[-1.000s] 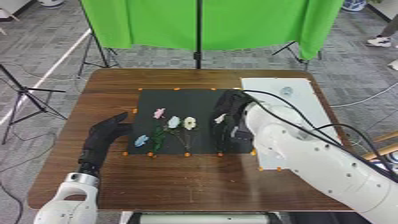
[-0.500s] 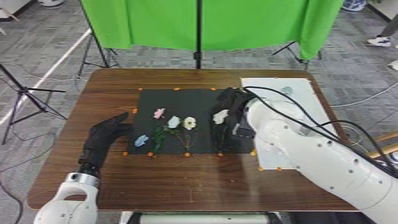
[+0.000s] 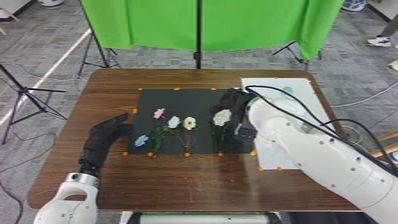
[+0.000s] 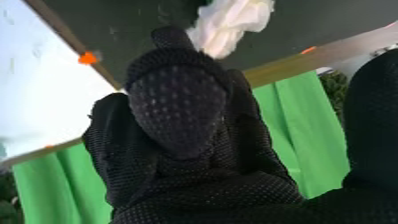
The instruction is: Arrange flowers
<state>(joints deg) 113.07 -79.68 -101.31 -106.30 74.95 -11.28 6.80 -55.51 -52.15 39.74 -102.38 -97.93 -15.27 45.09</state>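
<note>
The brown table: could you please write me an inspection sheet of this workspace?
Surface: brown table, with a black mat and a white sheet to its right.
Job's things: pink flower, blue flower and two pale flowers on the mat; white flower at the right hand.
Clutter: nothing seen.
Hands: right over the mat; left hand by its left edge.
Cables: black cables along the right arm.
Surroundings: green curtain, grey floor.

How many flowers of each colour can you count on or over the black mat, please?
Pink flower: 1
Blue flowers: 2, one of them pale
White flowers: 2, counting the one by the right hand
Total: 5
</note>
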